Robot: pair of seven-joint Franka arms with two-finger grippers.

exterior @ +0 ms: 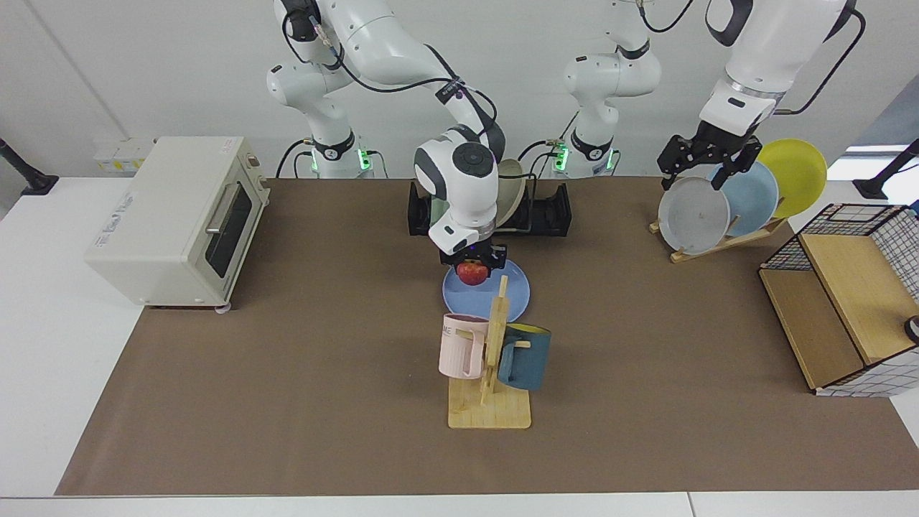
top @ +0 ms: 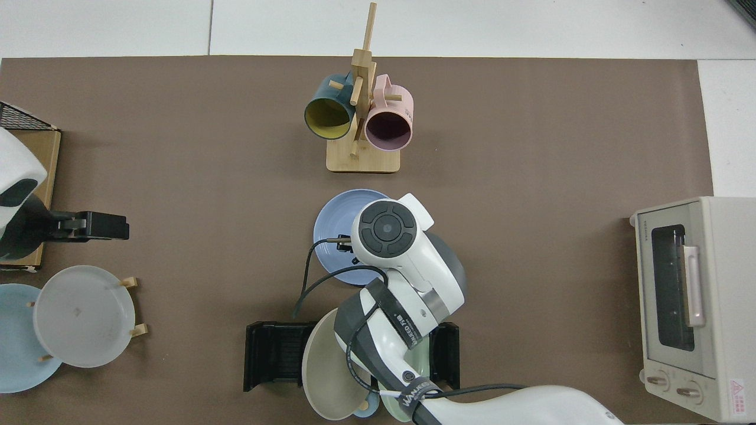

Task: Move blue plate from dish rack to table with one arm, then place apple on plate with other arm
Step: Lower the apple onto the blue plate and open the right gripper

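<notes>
The right gripper (exterior: 473, 260) grips the apple (exterior: 472, 273) between its closed fingers and holds it directly over the blue plate (exterior: 513, 294). Whether the apple touches the plate cannot be told. In the top view the right arm's wrist covers the apple and much of the plate (top: 332, 227), so the gripper itself is hidden there.

The plate lies flat on the table (exterior: 287, 373) near the tabletop's centre, between the dish rack (exterior: 549, 212) toward the robots' edge and the mug stand (exterior: 490, 402) toward the opposite edge. The plate sits apart from the rack and just beside the stand, whose upright post overlaps the plate's rim in the facing view. The stand carries a pink mug (exterior: 459, 346) and a dark blue mug (exterior: 523, 356).

The rack (top: 274, 357) holds a beige plate (top: 325, 369) and a pale green plate, both upright in its slots and partly hidden by the right arm.

The left gripper (exterior: 707, 158) hangs with open fingers, holding nothing, above the grey plate (exterior: 693, 215) in the wooden plate rack (exterior: 761, 233) near the tabletop's end. That rack also holds a pale blue plate (exterior: 757, 194) and a yellow plate (exterior: 797, 172). In the top view the left gripper (top: 97, 226) shows near the table's edge beside a wire basket (top: 20, 118).

A toaster oven (exterior: 179, 215) stands at the tabletop's opposite end.
</notes>
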